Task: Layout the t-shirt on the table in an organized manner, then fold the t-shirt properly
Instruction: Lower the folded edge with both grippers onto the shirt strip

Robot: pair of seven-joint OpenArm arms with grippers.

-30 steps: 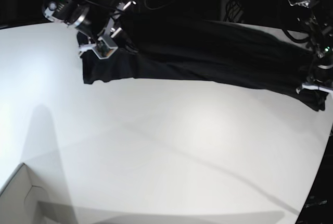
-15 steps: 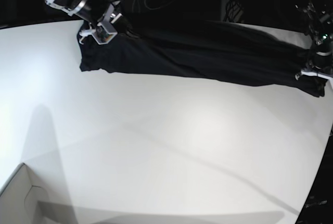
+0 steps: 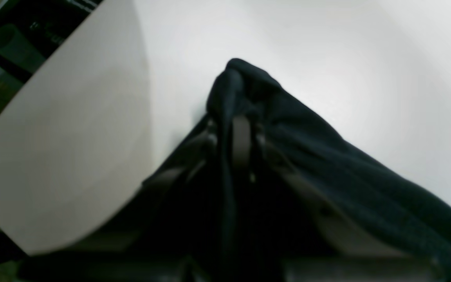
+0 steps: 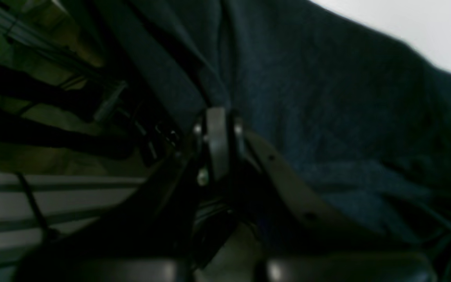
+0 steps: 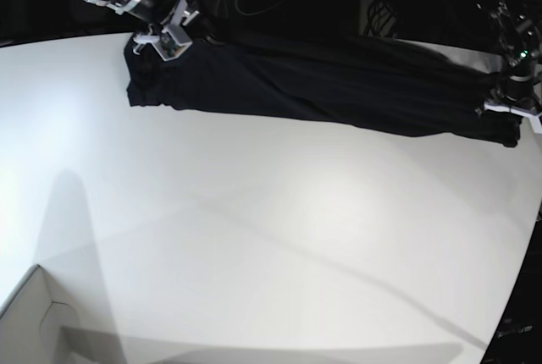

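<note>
Table [image 5: 271, 237]: broad white top, curved edge; reference landmark.
T-shirt [image 5: 322, 85]: black, stretched as a long band along far edge of table, slung between both grippers; lower hem draped on table surface.
Cardboard box [image 5: 30, 322]: pale corner at near-left edge of table.
Right gripper [image 5: 165, 38]: at far-left corner of table; jaws together, clamped on t-shirt [image 4: 327, 98] fabric.
Left gripper [image 5: 512, 110]: at far-right edge of table [image 3: 327, 58]; jaws together, pinched on bunched t-shirt [image 3: 249, 90] end.
</note>
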